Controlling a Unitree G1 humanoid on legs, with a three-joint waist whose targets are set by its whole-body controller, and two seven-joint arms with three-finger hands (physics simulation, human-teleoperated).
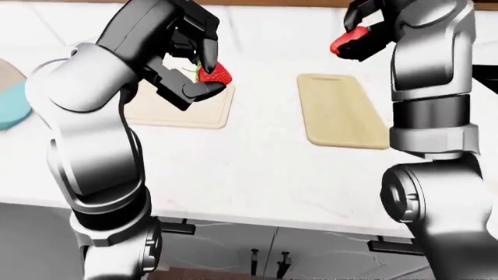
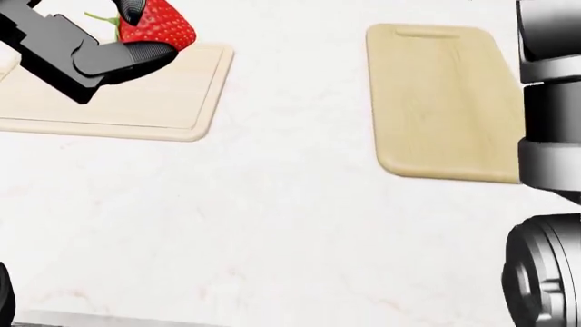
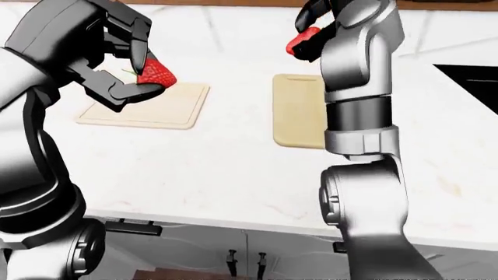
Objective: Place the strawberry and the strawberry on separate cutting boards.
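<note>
- left-eye view: the left hand (image 1: 191, 61) is up above the white counter (image 1: 257, 169). its black fingers are closed around a red strawberry (image 1: 215, 74).
- that berry hangs in the air over the right end of the left cutting board (image 1: 187, 111), which lies flat near the middle of the counter.
- the right hand (image 1: 366, 29) is high up near the far edge of the counter. its fingers are closed around the second strawberry (image 1: 345, 42).
- the second berry is in the air, up past the far end of the right cutting board (image 1: 342, 111). this board is bare.
- a blue thing (image 1: 11, 105) pokes in at the counter's left edge. i cannot tell what it is.
- head view: this one looks down close. one black finger (image 2: 127, 56) sits under the first berry, and the berry's green stem sticks out to the left.
- the two boards lie apart with white counter between them. the right arm (image 2: 550, 102) covers the right side of the right board.
- right-eye view: a black patch (image 3: 467, 79) sits in the counter near its right edge. drawer handles (image 3: 132, 226) show under the counter's near edge.
</note>
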